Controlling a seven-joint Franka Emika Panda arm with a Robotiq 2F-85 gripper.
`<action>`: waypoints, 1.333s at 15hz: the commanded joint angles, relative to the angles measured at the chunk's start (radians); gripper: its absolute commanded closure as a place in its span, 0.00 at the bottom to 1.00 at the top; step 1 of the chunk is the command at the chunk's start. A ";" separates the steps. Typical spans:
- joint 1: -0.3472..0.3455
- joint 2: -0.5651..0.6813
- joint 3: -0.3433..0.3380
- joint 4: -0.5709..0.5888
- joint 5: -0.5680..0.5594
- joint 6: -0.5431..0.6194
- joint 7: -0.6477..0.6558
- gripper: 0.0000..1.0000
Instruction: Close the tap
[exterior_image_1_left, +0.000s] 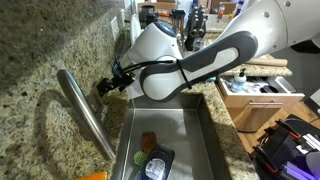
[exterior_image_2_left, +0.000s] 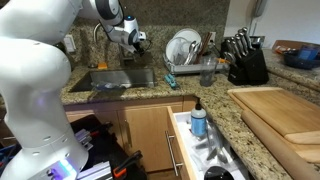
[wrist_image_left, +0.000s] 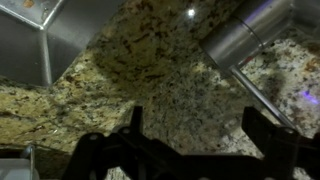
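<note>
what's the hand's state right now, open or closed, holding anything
hand: open, holding nothing; the tap is not in its grasp.

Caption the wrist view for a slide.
Open gripper above granite countertop, steel tap at upper right.

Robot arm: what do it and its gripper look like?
The arm has glossy white rounded shells and a dark grey link; a thin black cable runs along it. The gripper is black, with angular black fingers in the wrist view.
</note>
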 joint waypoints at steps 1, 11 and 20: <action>-0.015 0.045 0.039 0.029 0.016 0.073 -0.061 0.00; -0.089 0.024 0.155 0.041 0.139 -0.154 -0.049 0.00; -0.144 0.026 0.194 0.065 0.173 -0.239 -0.028 0.00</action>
